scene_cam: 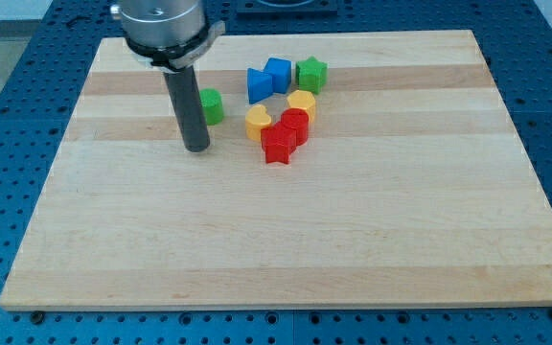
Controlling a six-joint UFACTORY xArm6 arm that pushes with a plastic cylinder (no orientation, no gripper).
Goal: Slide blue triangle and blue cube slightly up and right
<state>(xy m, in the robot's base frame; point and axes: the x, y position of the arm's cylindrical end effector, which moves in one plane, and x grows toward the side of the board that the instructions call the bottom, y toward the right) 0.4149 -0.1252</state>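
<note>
The blue triangle [258, 85] lies near the top middle of the wooden board [286, 240]. The blue cube [278, 74] touches it on its upper right. My tip [196, 149] rests on the board to the lower left of both blue blocks, well apart from them. The rod stands just in front of a green block [213, 105] and hides part of it.
A green star [311, 73] sits right of the blue cube. A yellow heart [257, 121], a yellow block [301, 102], a red block [295, 125] and a red star [278, 146] cluster below the blue blocks.
</note>
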